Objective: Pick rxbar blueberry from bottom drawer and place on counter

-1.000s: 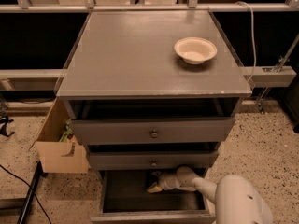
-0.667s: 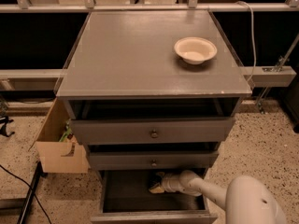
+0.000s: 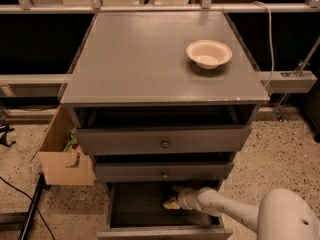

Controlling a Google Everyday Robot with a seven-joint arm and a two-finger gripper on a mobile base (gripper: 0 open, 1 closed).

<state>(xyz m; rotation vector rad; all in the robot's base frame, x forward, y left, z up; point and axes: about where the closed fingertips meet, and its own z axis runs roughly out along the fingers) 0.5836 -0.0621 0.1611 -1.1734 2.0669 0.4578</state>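
Grey wooden cabinet seen from the front and above, with 3 drawers stacked under a broad, smooth counter (image 3: 145,59) that had a slight sheen. 1 cream round bowl (image 3: 209,53) sat on the counter toward its far right corner. The top drawer (image 3: 125,140) and the middle drawer (image 3: 130,171) were each pulled out a little, and each had 1 round metal knob, 2 knobs in all. The bottom drawer (image 3: 135,206) was pulled out furthest, showing a dark grey inside.

1 white robot arm (image 3: 225,211) reached in from the near right, under the middle drawer's front. Its gripper (image 3: 171,202) was low inside the bottom drawer, near the middle and toward the far side. The gripper was shut; whether it was grasping something could not be told. The rxbar blueberry could not be made out against the drawer's dark inside.

1 open cardboard box (image 3: 62,166) stood on the speckled floor (image 3: 280,159) just left of the cabinet, with something green showing inside it. 1 black cable (image 3: 25,199) lay on the floor at the near left. 1 white cable (image 3: 270,39) hung down at the far right of the cabinet. No label, brand or writing could be read anywhere.
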